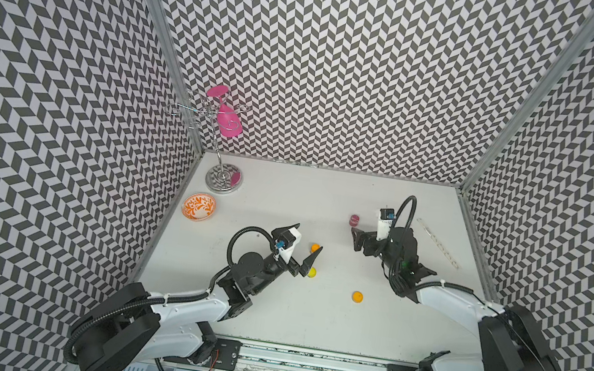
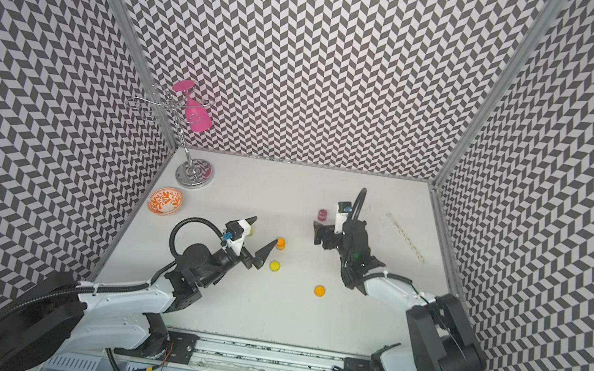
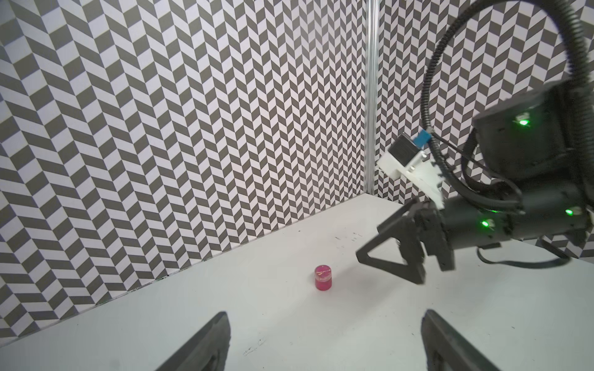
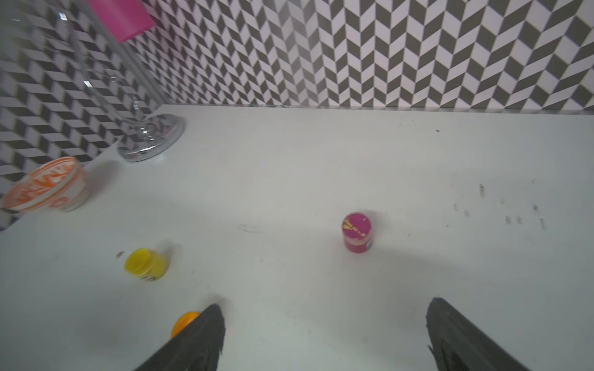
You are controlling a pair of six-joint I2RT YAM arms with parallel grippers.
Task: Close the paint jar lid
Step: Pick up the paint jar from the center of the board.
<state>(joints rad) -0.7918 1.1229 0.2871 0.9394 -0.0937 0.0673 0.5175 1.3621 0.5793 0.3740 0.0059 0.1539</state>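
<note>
The small pink paint jar (image 1: 355, 220) (image 2: 322, 214) stands upright at the back right of the white table, with its lid sitting on top. It also shows in the left wrist view as the pink jar (image 3: 323, 281) and in the right wrist view (image 4: 356, 232). My right gripper (image 1: 356, 239) (image 4: 324, 310) hangs just in front of it, open and empty, not touching. My left gripper (image 1: 309, 237) (image 3: 324, 318) is mid-table, raised, open and empty, facing the jar from a distance.
Small orange jars (image 1: 315, 247) (image 1: 357, 297) and a yellow one (image 1: 312, 272) sit mid-table near the left gripper. A wire stand (image 1: 223, 179) holding a pink glass (image 1: 229, 120) and an orange patterned bowl (image 1: 198, 207) stand at the back left. A clear strip (image 1: 438, 243) lies by the right wall.
</note>
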